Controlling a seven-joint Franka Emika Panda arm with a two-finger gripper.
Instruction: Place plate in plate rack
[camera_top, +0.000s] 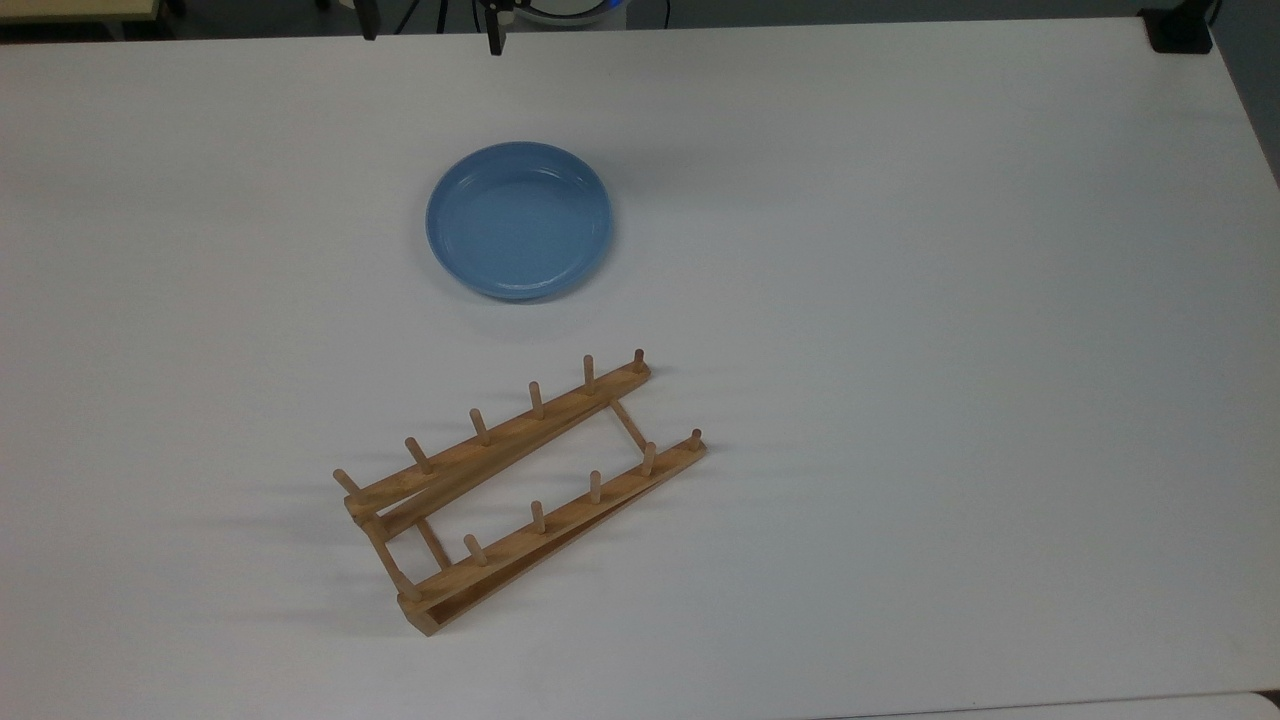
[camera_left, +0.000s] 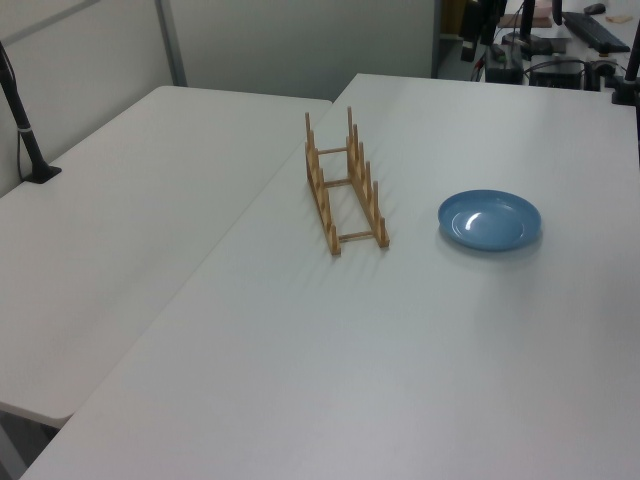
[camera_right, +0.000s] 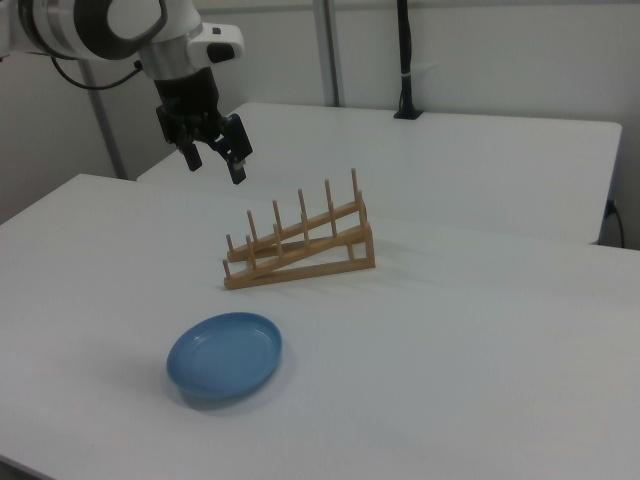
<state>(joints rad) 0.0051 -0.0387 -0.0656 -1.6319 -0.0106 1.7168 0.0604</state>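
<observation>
The light-blue plate (camera_top: 519, 220) (camera_left: 489, 220) (camera_right: 224, 356) lies flat on the white table, right side up, with nothing on it. The wooden plate rack (camera_top: 500, 437) (camera_left: 322, 195) (camera_right: 300, 250) stands a short way from it, lying diagonally in the top view, and none of its peg slots holds anything. In the right view my gripper (camera_right: 214, 170) hangs high in the air at upper left, on the plate's side of the rack, well away from the plate. Its two dark fingers are spread open with nothing between them.
A second white table (camera_left: 130, 200) butts against this one beyond the rack. A black clamped post (camera_left: 25, 130) (camera_right: 405, 60) stands on that table's far edge. A black block (camera_top: 1180, 30) sits at the work table's corner in the top view's upper right.
</observation>
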